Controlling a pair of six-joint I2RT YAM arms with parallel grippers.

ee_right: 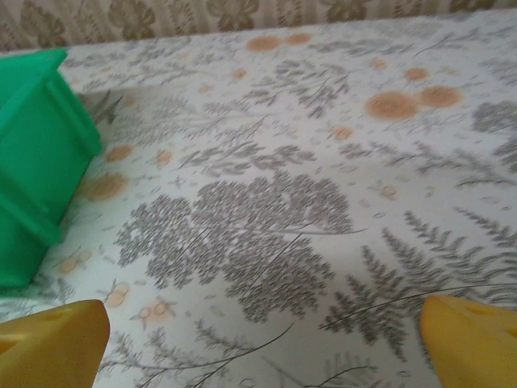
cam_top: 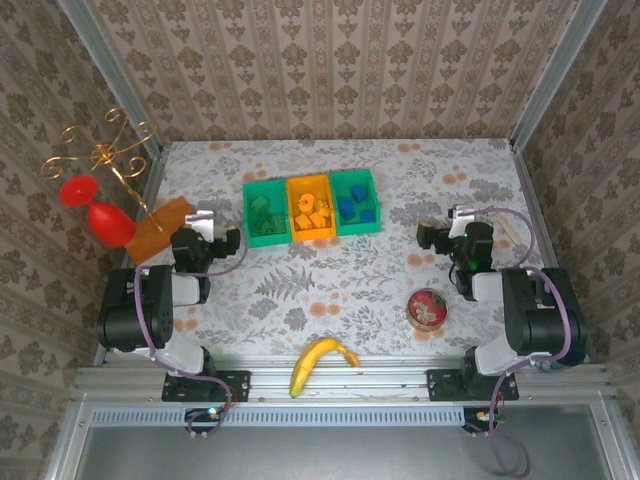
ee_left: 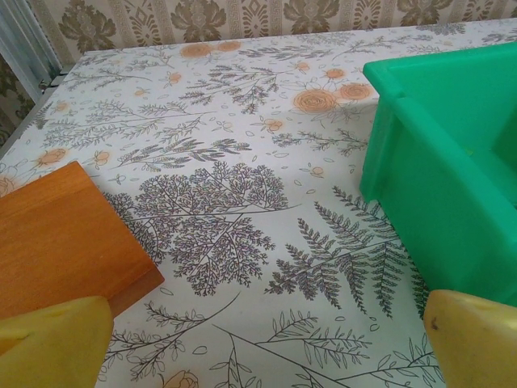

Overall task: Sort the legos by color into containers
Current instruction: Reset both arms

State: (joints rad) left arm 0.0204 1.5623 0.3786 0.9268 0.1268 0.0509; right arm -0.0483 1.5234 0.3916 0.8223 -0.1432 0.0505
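The containers (cam_top: 312,207) stand in a row at mid table: a green bin (cam_top: 265,212), an orange bin (cam_top: 311,208) and a second green bin (cam_top: 356,200). Green legos (cam_top: 262,215) lie in the left bin, orange-yellow legos (cam_top: 314,213) in the middle one, and blue legos (cam_top: 354,207) in the right one. My left gripper (cam_top: 212,232) (ee_left: 266,339) is open over bare cloth, with the left green bin (ee_left: 440,162) just to its right. My right gripper (cam_top: 445,228) (ee_right: 262,339) is open too, with nothing between its yellow fingertips (ee_right: 52,343), right of the right bin (ee_right: 36,153).
A flat orange board (cam_top: 160,228) (ee_left: 60,238) lies left of my left gripper. A yellow banana (cam_top: 322,362) rests at the near edge. A round red-rimmed tin (cam_top: 427,308) sits by my right arm. A gold stand with a red glass (cam_top: 100,215) is at far left.
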